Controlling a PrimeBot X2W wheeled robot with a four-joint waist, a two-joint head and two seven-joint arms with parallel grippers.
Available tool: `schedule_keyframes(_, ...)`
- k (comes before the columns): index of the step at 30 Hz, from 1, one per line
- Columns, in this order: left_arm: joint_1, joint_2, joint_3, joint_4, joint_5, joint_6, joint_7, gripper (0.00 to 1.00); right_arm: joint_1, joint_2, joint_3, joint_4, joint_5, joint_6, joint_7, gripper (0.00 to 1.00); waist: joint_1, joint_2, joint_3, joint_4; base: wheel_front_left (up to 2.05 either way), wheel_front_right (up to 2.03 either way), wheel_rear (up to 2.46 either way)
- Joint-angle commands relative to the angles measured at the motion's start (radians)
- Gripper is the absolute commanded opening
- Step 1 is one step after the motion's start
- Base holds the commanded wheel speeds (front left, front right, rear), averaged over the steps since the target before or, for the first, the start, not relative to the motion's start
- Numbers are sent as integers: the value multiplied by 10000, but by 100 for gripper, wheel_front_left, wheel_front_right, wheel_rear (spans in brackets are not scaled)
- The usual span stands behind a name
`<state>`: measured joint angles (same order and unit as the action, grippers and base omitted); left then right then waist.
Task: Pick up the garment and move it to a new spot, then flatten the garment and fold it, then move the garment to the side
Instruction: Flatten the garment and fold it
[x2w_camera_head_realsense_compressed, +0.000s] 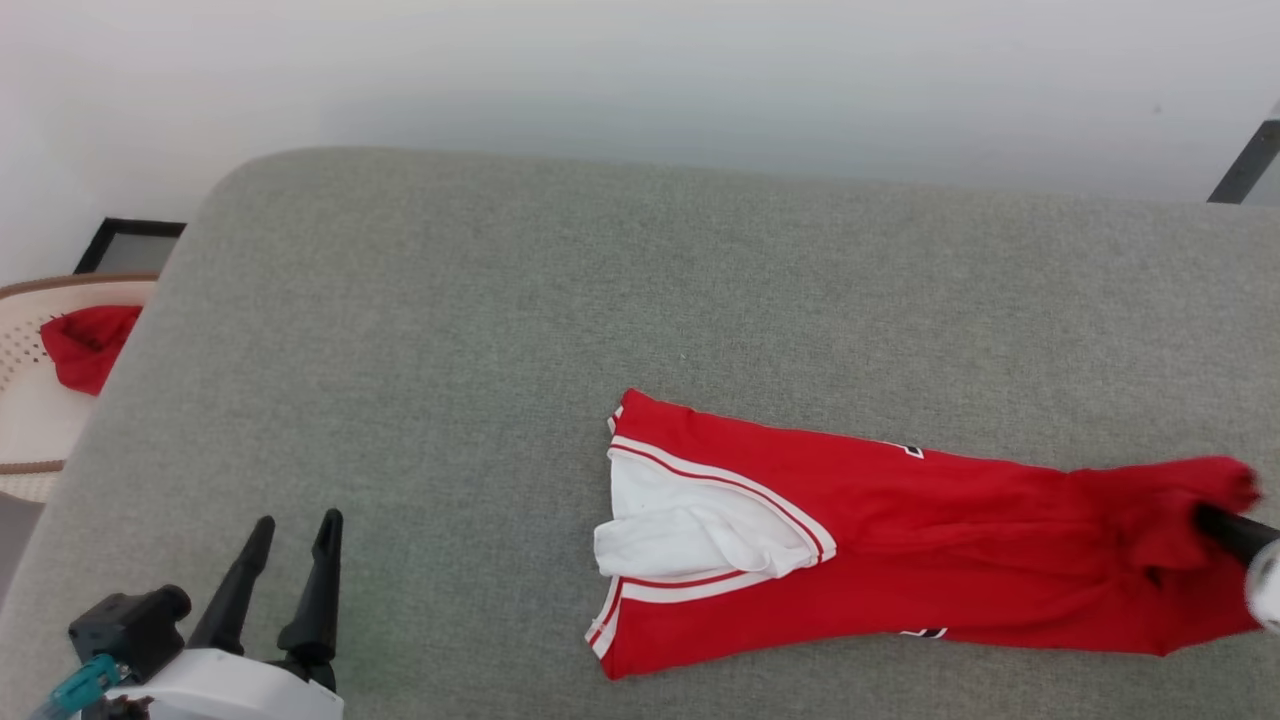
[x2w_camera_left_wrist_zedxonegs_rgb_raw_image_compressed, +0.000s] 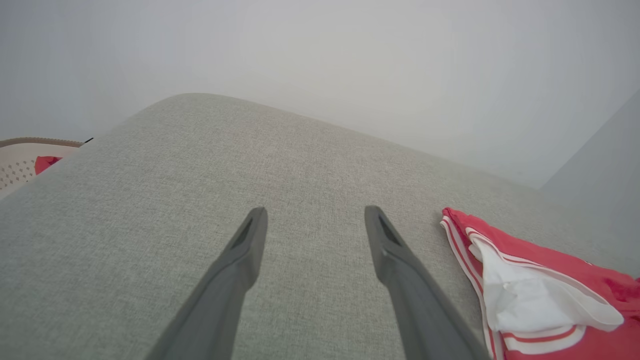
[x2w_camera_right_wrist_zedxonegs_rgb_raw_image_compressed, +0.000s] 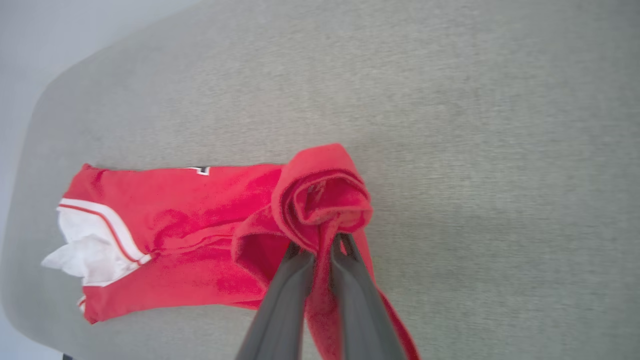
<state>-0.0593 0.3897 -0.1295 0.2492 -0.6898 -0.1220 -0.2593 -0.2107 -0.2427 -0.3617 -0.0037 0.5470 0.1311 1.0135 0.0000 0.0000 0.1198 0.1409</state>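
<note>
The right wrist view shows the grip itself: the right end effector (x2w_camera_right_wrist_zedxonegs_rgb_raw_image_compressed: 320, 245) has its two dark fingers drawn nearly together on a bunched, rolled fold of red fabric at one end of the jersey T-shirt (x2w_camera_right_wrist_zedxonegs_rgb_raw_image_compressed: 200, 220), with cloth pinched between them and spilling over both sides. In the head view that same end effector sits at the far right edge, with its fingertips buried in the raised red bunch and only a dark finger and a pale bit of wrist visible.

The head view alone gives the whole layout. The shirt lies stretched lengthways on the right half of the grey upholstered surface (x2w_camera_head_realsense_compressed: 420, 330), with its crumpled white sleeve and striped trim at the end away from the grip. A sliver of black, white-edged print shows along its far edge.

The left end effector (x2w_camera_head_realsense_compressed: 297, 520) is at the lower left, fingers spread apart and holding nothing, well apart from the shirt. Its wrist view shows bare grey fabric between the fingers and the white sleeve off to the right.

Beyond the surface's left edge a pale basket (x2w_camera_head_realsense_compressed: 20, 400) holds a plain red cloth (x2w_camera_head_realsense_compressed: 88, 345).
</note>
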Motion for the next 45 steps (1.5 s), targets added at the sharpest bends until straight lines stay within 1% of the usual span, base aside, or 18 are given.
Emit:
schedule_keyframes(1, 86, 11, -41, 17, -44, -9, 0, 100, 63, 343, 174, -365, 178, -10, 154, 0, 0, 0, -112, 48, 0, 0, 0)
schedule_keyframes(4, 79, -32, -100, 35, -89, -8, 5, 100, -21, 994, 655, -1063, 327, -8, 460, 0, 0, 0, -170, 146, 0, 0, 0)
schedule_keyframes(7, -2, -114, -192, 71, -120, -16, 16, 100, -235, 1464, 1247, -1442, 191, -8, 569, 0, 0, 0, -194, 298, 0, 0, 0)
schedule_keyframes(9, -73, -170, -282, 108, -120, -23, 22, 100, -329, 1690, 1786, -1483, 148, -8, 534, 0, 0, 0, -192, 428, 0, 0, 0)
schedule_keyframes(12, -231, -266, -434, 174, -61, -39, 10, 100, -636, 1834, 2412, -1167, 247, -8, 295, 0, 0, 0, -169, 670, 0, 0, 0)
schedule_keyframes(16, -421, -412, -647, 316, -31, -58, -12, 100, -1003, 1928, 3389, -439, 239, -8, -302, 0, 0, 0, -140, 1009, 0, 0, 0)
schedule_keyframes(18, -544, -493, -780, 394, -15, -71, -18, 100, -1165, 1930, 3815, 78, 394, -8, -748, 0, 0, 0, -122, 1198, 0, 0, 0)
schedule_keyframes(23, -739, -634, -964, 592, -70, -95, -34, 100, -1713, 1930, 4860, 1401, 369, -8, -1757, 0, 0, 0, -55, 1570, 0, 0, 0)
schedule_keyframes(32, -968, -817, -1132, 863, -108, -96, -52, 100, -2868, 1921, 6106, 3928, 636, -8, -3474, 0, 0, 0, 55, 1992, 0, 0, 0)
schedule_keyframes(33, -968, -817, -1132, 863, -108, -96, -52, 100, -2868, 1921, 6106, 3928, 636, -8, -3474, 0, 0, 0, 55, 1992, 0, 0, 0)
schedule_keyframes(38, -1006, -889, -1150, 851, -109, -99, -57, 100, -3472, 1928, 6659, 5203, 716, -7, -4158, 0, 0, 0, 79, 2082, 0, 0, 0)
schedule_keyframes(40, -996, -892, -1122, 837, -106, -99, -58, 100, -3661, 1933, 6944, 5522, 691, -7, -4355, 44, 0, 0, 75, 2077, 0, 0, 0)
schedule_keyframes(41, -973, -888, -1105, 826, -114, -100, -58, 100, -3719, 1926, 7044, 5655, 757, -7, -4424, 87, 0, 0, 64, 2061, 0, 0, 0)
schedule_keyframes(42, -938, -874, -1074, 817, -124, -98, -59, 100, -3773, 1922, 7161, 5753, 858, -7, -4464, 100, 0, 0, 48, 2035, 0, 0, 0)
schedule_keyframes(45, -820, -835, -975, 792, -102, -99, -58, 100, -3976, 1918, 7497, 5798, 1003, -7, -4557, 100, 0, 0, -14, 1909, 0, 0, 0)
